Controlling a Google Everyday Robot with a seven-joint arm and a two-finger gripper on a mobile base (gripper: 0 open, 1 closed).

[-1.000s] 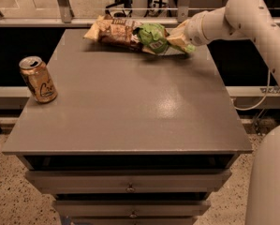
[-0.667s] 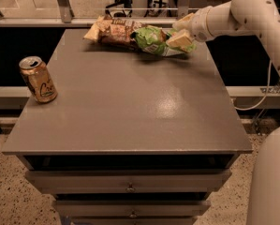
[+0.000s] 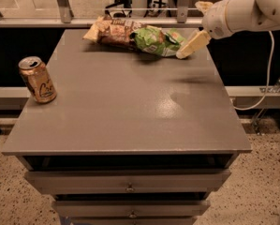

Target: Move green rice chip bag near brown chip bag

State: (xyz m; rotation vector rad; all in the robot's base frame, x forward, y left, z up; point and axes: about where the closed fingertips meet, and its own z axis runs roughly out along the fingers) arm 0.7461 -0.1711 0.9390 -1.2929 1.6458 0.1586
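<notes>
Green rice chip bag (image 3: 154, 40) lies at far edge of bench (image 3: 130, 121), left end touching brown chip bag (image 3: 112, 31); gripper (image 3: 192, 28) just right, fingers spread wide, holding nothing, lower finger at the bag's right end, so placement looks done and retreat must not drag it.

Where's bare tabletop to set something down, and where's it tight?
Free: middle and front of the table, right of the can at the left edge. Crowded: the back edge, where brown chip bag and green rice chip bag touch, the open hand at the green bag's right end.
</notes>
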